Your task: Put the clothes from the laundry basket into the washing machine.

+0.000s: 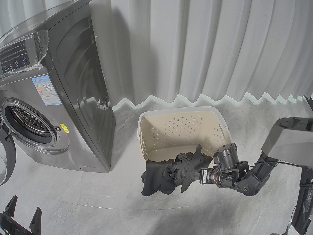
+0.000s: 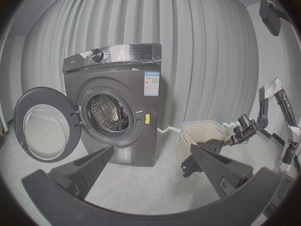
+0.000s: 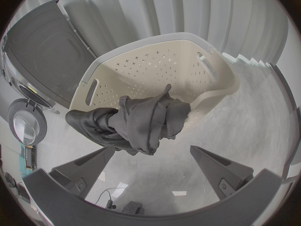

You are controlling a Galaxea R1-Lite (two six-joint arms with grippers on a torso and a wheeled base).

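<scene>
Over the perforated cream basket (image 1: 182,110) rim, crumpled dark cloth (image 1: 169,175) apparently drapes; right end effector (image 3: 152,148) gapes wide, gripping nothing.

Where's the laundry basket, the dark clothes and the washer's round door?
laundry basket (image 1: 182,128): head view, its inner back wall.
dark clothes (image 1: 163,177): head view, middle of the bundle.
round door (image 2: 44,127): left wrist view, its glass window.

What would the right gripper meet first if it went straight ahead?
Likely the dark garment draped over the rim of the laundry basket, just ahead of the right gripper; depth uncertain.
</scene>
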